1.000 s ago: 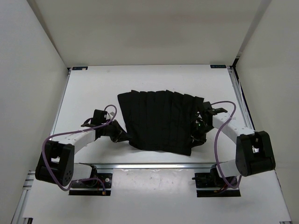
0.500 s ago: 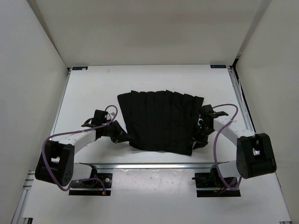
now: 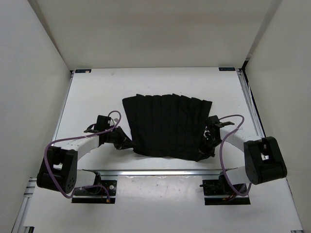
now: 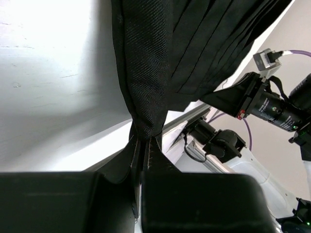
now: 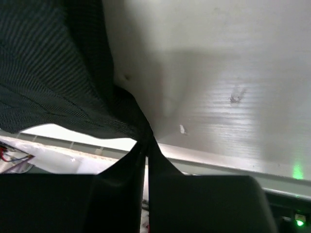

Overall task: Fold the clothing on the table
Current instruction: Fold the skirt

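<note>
Closing just now, the right gripper [image 5: 146, 144] pinches the clothing [image 3: 167, 126] at its near right corner, joining the left gripper [image 4: 141, 141] clamped opposite, so the fold can likely begin.

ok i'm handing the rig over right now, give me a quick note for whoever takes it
Left gripper: shut on the clothing, pinching fabric at its near-left corner.
Right gripper: shut on the clothing at its near-right corner.
Clothing: spread flat mid table between the arms, pleats running near to far.
Done: both near corners gripped.
Left: no fold shows yet. Probably lift both corners together, carry them over to the far edge, then release.
</note>
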Available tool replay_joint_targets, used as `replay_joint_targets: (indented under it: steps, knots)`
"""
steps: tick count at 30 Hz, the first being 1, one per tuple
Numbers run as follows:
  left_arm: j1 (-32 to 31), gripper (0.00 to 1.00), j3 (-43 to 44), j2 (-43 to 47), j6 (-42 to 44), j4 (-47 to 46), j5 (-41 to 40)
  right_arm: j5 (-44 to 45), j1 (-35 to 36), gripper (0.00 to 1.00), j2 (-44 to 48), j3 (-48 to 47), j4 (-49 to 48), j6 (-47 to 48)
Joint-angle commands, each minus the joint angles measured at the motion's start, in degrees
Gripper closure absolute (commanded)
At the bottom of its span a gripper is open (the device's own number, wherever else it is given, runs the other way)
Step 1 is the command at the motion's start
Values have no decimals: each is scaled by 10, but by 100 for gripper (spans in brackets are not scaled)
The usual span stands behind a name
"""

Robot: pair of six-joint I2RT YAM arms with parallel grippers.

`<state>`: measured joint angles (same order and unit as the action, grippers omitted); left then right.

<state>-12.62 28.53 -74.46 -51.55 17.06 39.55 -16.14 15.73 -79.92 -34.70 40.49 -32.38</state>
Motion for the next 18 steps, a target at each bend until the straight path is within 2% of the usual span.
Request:
replay_joint_targets:
  steps: [1, 3, 7, 9, 13, 15, 18]
  knots:
    - [10, 100, 3, 0, -3, -22, 3, 22, -8, 100, 18, -13, -64, -5]
    - [24, 100, 23, -16, -10, -45, 6, 29, -42, 100, 30, -61, -72, 8]
    - [41, 100, 135, -80, -1, -61, 2, 39, -112, 100, 9, -169, -79, 63]
    - [42, 100, 185, -102, -8, -73, 10, 33, -125, 100, -4, -208, -67, 75]
    - [49, 100, 185, -83, -8, -78, 21, 23, -112, 100, 11, -216, -51, 80]
    - [51, 100, 147, -53, 2, -70, 31, 15, -92, 100, 43, -193, -27, 75]
    - [46, 100, 81, 43, 6, -53, 66, 14, -51, 100, 113, -150, 21, 57]
